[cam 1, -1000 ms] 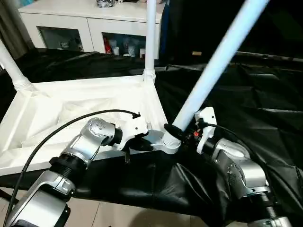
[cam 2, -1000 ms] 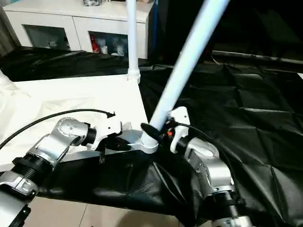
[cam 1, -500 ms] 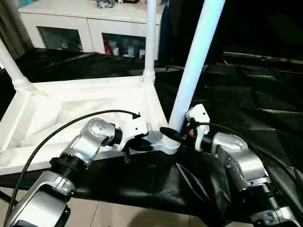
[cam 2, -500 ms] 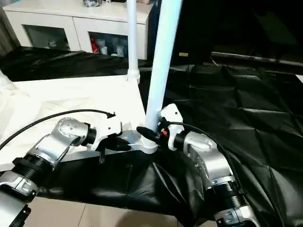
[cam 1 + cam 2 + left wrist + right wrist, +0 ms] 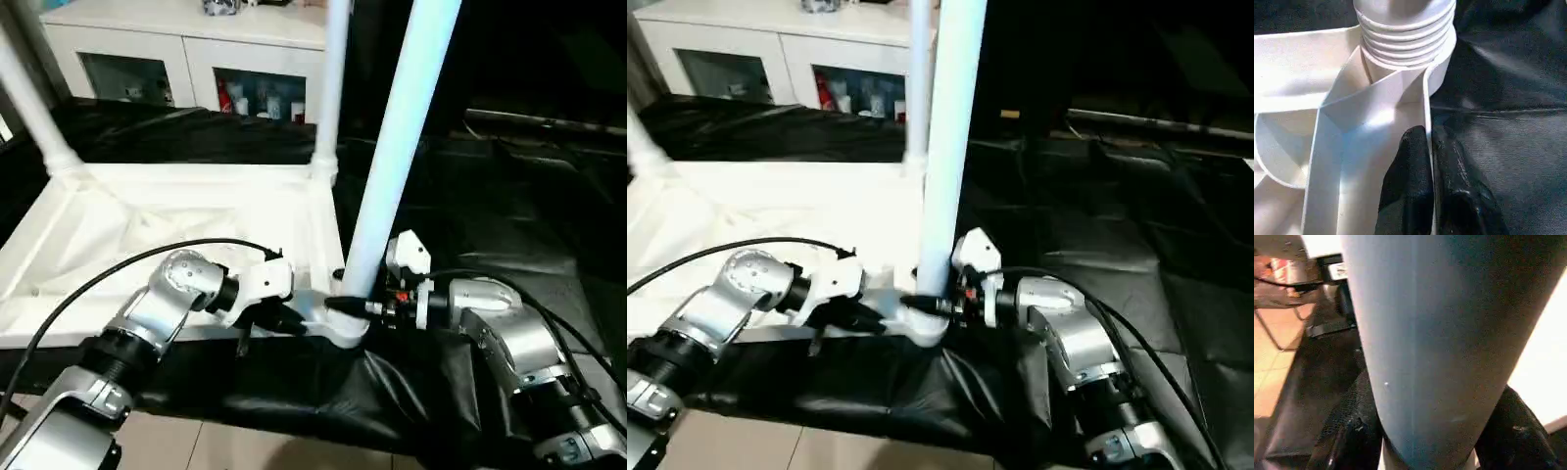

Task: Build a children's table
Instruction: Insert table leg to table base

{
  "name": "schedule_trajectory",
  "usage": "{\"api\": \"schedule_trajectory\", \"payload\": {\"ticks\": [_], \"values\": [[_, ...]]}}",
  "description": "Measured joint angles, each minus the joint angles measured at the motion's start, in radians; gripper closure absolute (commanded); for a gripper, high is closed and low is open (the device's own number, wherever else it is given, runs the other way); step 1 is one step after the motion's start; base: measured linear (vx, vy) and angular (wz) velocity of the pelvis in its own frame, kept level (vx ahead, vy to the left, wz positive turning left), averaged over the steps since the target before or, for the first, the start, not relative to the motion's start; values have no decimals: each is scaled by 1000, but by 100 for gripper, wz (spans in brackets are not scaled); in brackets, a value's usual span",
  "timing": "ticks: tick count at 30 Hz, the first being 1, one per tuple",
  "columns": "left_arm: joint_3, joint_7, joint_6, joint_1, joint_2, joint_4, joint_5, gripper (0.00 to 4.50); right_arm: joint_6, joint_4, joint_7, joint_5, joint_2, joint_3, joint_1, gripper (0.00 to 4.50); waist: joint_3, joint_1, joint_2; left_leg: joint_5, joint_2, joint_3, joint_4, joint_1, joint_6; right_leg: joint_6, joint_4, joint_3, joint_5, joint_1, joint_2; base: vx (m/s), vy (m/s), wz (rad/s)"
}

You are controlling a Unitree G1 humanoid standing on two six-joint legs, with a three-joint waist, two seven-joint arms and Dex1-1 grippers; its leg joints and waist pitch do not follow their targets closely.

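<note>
Right end effector (image 5: 351,305): we are clamping the base of the near leg (image 5: 397,157) about half-open, one black finger on either side of the tube, just above the corner socket (image 5: 343,328).
Change: we are bringing this leg up from a steep lean toward our right to nearly upright; its foot is now sitting over the socket instead of meeting it at a slant.
Meaning for the task: we judge the leg is now lined up for seating; whether it is pressed fully home we cannot tell.
Left end effector (image 5: 1427,161): we are pinching the thin rim wall of the tabletop (image 5: 176,225) with the fingers nearly closed, right beside the ribbed collar (image 5: 1405,44) of the same corner, bracing it.
Right arm: our silver forearm is reaching in low from the right, wrist turned so the fingers are lying roughly level toward the leg.
Left arm: our forearm is coming in from the lower left, its cable arching over the wrist.
Children's table: it is lying upside down on the black-draped desk (image 5: 509,206), with two further legs, one at the far corner (image 5: 331,88) and one at the left corner (image 5: 34,103), already standing.
</note>
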Motion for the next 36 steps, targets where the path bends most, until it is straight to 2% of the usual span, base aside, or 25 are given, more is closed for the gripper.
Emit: {"api": "schedule_trajectory", "payload": {"ticks": [4, 7, 11, 12, 13, 14, 16, 17, 18, 19, 21, 22, 23, 24, 25, 26, 27, 28, 29, 30, 31, 32, 33, 34, 36], "values": [[1, -5, 0, -1, -2, 5, 2, 450, -29, 20, 7, -1, 4, 4, -2, 260, -1, 3, -1, 0, 0, 0, 0, 1, 0, 0, 1, 0, 0, 0, 0, 0, 0, 0], [4, 22, -1, -5, -9, 26, 14, 450, -59, 63, -26, -6, 22, 3, -12, 260, -1, 2, -1, 0, 0, 0, -1, 10, 0, 1, 1, 0, 0, 7, 0, 0, 0, 0], [25, 119, 20, -36, -46, 102, 40, 450, -83, 164, -184, -27, 97, -32, -53, 260, 5, -12, -3, 0, -2, -4, -2, 29, 0, 7, -3, -3, -4, 14, -1, -26, -3, -1], [30, 148, 36, -52, -60, 126, 47, 450, -86, 196, -238, -36, 118, -43, -71, 260, 8, -17, 0, 0, -4, -8, -2, 29, 0, 7, -9, -7, -4, 14, -1, -78, 12, -10], [40, 177, 59, -65, -75, 146, 50, 450, -90, 227, -295, -45, 141, -54, -91, 260, 10, -22, 3, 0, -4, -15, -4, 29, 0, 7, -19, -15, -4, 15, -1, -89, 43, -21], [49, 209, 87, -82, -92, 167, 51, 450, -99, 262, -364, -53, 164, -68, -115, 260, 13, -33, 10, 0, -4, -28, -5, 23, 0, 7, -37, -36, -4, 23, -4, -89, 43, -21], [61, 253, 122, -103, -117, 192, 54, 450, -113, 317, -458, -62, 195, -79, -149, 260, 19, -45, 18, 0, 0, -45, -7, 14, 0, 7, -62, -61, -4, 27, -8, -83, 56, -28], [64, 281, 139, -115, -134, 210, 57, 450, -122, 351, -509, -66, 213, -88, -168, 260, 22, -52, 22, -1, 1, -51, -8, 15, 0, 7, -69, -71, -4, 32, -9, -82, 53, -27], [65, 319, 164, -135, -151, 233, 63, 450, -129, 390, -578, -73, 234, -98, -192, 260, 25, -59, 26, -1, 0, -52, -8, 15, 0, 6, -69, -82, -4, 32, -16, -67, 31, -16], [69, 346, 178, -142, -162, 244, 67, 450, -130, 415, -620, -80, 248, -106, -208, 260, 26, -60, 26, -1, 0, -50, -8, 16, 0, 6, -65, -83, -4, 32, -18, 0, 0, 0], [82, 428, 224, -176, -206, 289, 75, 450, -139, 491, -741, -91, 285, -126, -261, 261, 30, -64, 20, -1, 0, -46, -13, 30, 0, 6, -62, -85, -4, 31, -18, 0, 0, 0], [86, 459, 240, -190, -221, 301, 81, 450, -141, 521, -789, -99, 296, -131, -283, 261, 38, -68, 29, -1, 2, -44, -14, 34, 0, 6, -74, -107, -4, 36, -17, 0, 0, 0], [95, 485, 253, -210, -229, 315, 82, 450, -146, 547, -839, -104, 315, -141, -310, 261, 47, -61, 49, -3, 15, -51, -20, 21, 1, 4, -61, -140, -27, 51, -25, 0, 0, 0], [96, 506, 266, -233, -246, 329, 88, 450, -154, 560, -877, -105, 323, -158, -326, 261, 50, -30, 48, -3, 19, -39, -18, 14, 1, -1, -5, -134, -71, 22, -35, -119, -35, -13], [97, 542, 270, -243, -266, 340, 96, 450, -162, 581, -918, -106, 332, -171, -344, 261, 52, -2, 34, -2, 20, -12, -17, 17, 0, -5, 44, -99, -81, -4, -36, -70, -141, 6], [98, 572, 271, -246, -280, 346, 103, 450, -168, 603, -954, -110, 339, -184, -356, 261, 51, 27, -10, -5, 18, 15, -6, 44, -5, 3, 89, -31, -97, -24, -21, -70, -141, 6], [99, 578, 272, -241, -281, 351, 105, 450, -168, 622, -974, -111, 351, -184, -362, 261, 52, 32, -25, -35, 18, 24, 42, 52, 8, -4, 100, -15, -92, -39, -9, 124, -232, 13], [100, 578, 276, -241, -279, 353, 106, 450, -170, 634, -991, -115, 360, -184, -370, 261, 45, 49, -14, -57, 10, 11, 83, 60, 32, -5, 100, -15, -92, -38, 1, 213, -150, -17], [101, 580, 283, -247, -282, 353, 103, 450, -175, 650, -1016, -119, 367, -185, -387, 261, 38, 58, -2, -80, -29, -18, 77, 67, 43, -5, 86, -23, -91, -39, 7, 213, -150, -17], [101, 591, 286, -253, -290, 352, 102, 450, -179, 658, -1032, -124, 366, -191, -396, 261, 34, 60, -4, -78, -51, -31, 44, 68, 17, -7, 69, -10, -88, -42, 19, 100, -80, -1], [103, 602, 287, -253, -293, 352, 100, 450, -179, 679, -1045, -126, 369, -193, -406, 261, 31, 58, -14, -65, -49, -30, 18, 70, -5, -17, 49, -3, -68, -43, 29, -19, -117, 29], [108, 604, 288, -254, -294, 351, 99, 450, -179, 696, -1058, -126, 374, -195, -420, 261, 27, 49, -24, -48, -47, -23, 11, 66, -13, -48, 28, 1, 0, -40, 31, -19, -117, 29], [108, 606, 290, -253, -295, 352, 99, 450, -183, 707, -1065, -127, 377, -197, -424, 261, 28, 41, -29, -48, -48, -16, 18, 67, -11, -56, 26, 6, 35, -37, 31, -18, -93, 24], [109, 609, 293, -252, -296, 354, 99, 450, -187, 717, -1069, -128, 380, -201, -429, 261, 28, 37, -24, -48, -47, -15, 18, 70, -11, -56, 21, 5, 34, -33, 35, 0, 0, 0], [117, 610, 294, -253, -294, 354, 99, 450, -192, 726, -1071, -134, 384, -204, -437, 261, 26, 29, -20, -48, -46, -21, 5, 62, -11, -56, 1, -5, 34, -31, 35, 0, 0, 0]]}}
